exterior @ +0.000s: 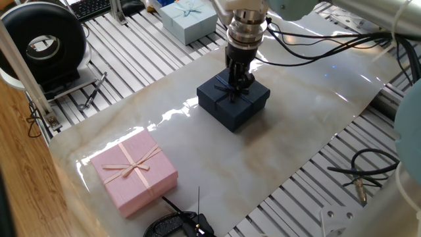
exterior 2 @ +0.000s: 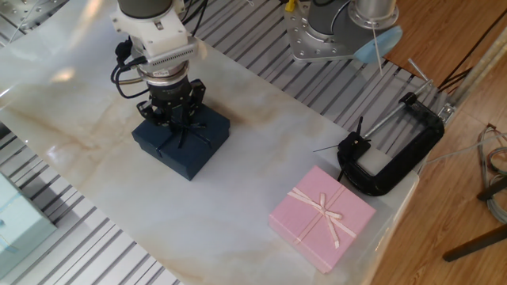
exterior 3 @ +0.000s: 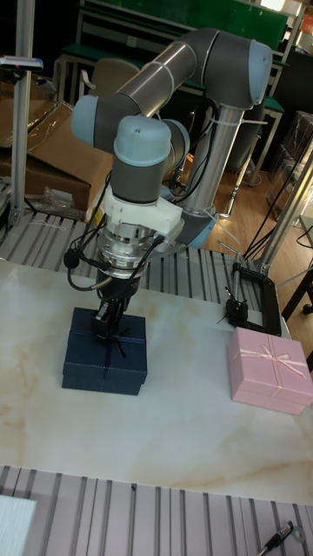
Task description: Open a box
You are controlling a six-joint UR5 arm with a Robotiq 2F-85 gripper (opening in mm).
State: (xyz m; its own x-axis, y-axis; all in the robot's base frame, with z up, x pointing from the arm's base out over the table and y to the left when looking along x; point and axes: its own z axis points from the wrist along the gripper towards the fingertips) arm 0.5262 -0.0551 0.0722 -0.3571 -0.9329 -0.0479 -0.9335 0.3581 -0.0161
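1. Tall fixed view: the large grey UR5 arm (exterior 3: 174, 87) with pale blue joint caps bends down from a base on the table's slats behind the sheet; no brand, label or writing on it or anything else can be read
2. The pale marble-patterned glossy sheet (exterior: 296, 131) covers the middle of a table of ribbed aluminium slats (exterior: 131, 52); a wooden floor (exterior 2: 444, 190) shows beside it, and cardboard boxes (exterior 3: 52, 148) and metal frames stand in the dim room behind
3. The square dark navy-blue gift box (exterior: 233, 102) with its lid on sits on the sheet, towards the arm's side, well apart from the other boxes
4. The square pink gift box with a pink ribbon bow (exterior: 135, 171) lies near the sheet's corner, just beside a black C-clamp (exterior 2: 392, 154)
5. A light blue gift box (exterior: 187, 18) rests on the slats off the sheet
6. The black two-finger gripper (exterior 2: 176, 120) points straight down at the dark ribbon bow (exterior: 232, 94) on the lid; its fingers look drawn together around the bow, though I cannot tell whether they truly clamp it
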